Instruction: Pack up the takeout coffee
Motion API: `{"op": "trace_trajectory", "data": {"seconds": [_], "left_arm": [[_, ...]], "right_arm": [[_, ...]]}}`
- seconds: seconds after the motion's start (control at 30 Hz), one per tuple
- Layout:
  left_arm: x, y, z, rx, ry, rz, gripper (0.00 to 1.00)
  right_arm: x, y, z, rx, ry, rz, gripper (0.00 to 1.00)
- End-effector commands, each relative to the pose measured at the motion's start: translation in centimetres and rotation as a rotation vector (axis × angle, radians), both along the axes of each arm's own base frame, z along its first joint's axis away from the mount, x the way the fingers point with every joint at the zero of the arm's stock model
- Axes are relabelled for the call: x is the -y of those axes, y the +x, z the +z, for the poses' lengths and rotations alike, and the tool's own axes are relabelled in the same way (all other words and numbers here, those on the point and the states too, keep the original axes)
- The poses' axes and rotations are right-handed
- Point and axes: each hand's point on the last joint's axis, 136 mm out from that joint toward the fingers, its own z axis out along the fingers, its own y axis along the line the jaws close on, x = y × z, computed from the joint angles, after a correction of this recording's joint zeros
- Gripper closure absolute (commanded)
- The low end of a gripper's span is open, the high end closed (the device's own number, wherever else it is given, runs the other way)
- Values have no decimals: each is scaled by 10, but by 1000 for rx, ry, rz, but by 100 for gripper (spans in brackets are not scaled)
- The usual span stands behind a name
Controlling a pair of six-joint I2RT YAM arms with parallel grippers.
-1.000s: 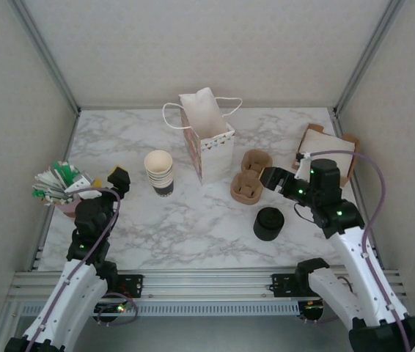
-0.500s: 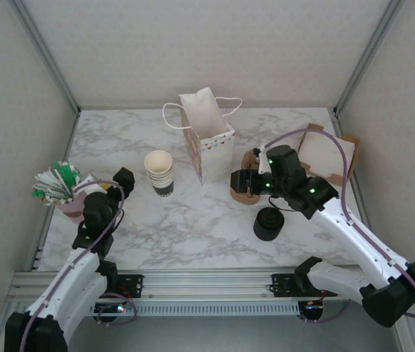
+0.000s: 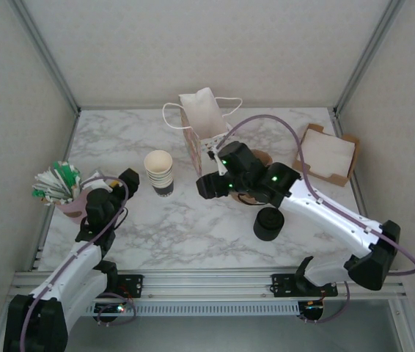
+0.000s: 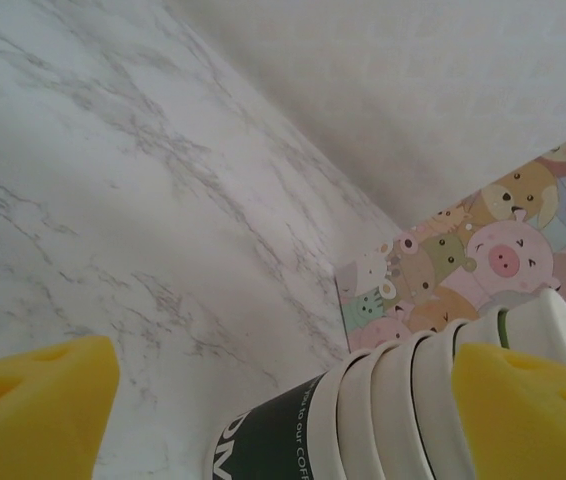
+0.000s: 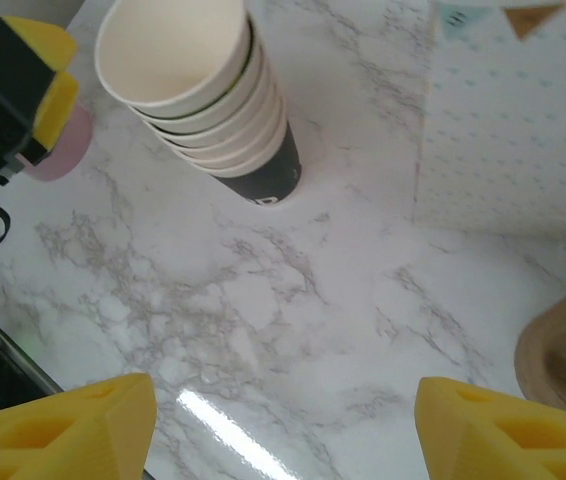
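Swung leftward, right claw (image 3: 204, 185) gapes empty near the cup stack (image 3: 159, 172); left claw (image 3: 128, 180), also apart, flanks it.

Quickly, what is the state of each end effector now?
Left end effector: open, holding nothing.
Right end effector: open, holding nothing.
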Motion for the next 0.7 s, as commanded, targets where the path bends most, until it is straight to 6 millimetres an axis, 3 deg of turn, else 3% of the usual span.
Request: {"op": "trace_trajectory", "data": {"seconds": [0.0, 0.47, 0.67], "left_arm": [[6, 5, 18, 54, -28, -40, 19], [17, 1, 27, 109, -53, -109, 21], [21, 0, 27, 119, -65, -128, 21]], "right_arm": [[-11, 2, 4, 27, -53, 17, 32], [-73, 44, 4, -53, -121, -74, 51], [-91, 65, -1, -44, -189, -101, 56]]}}
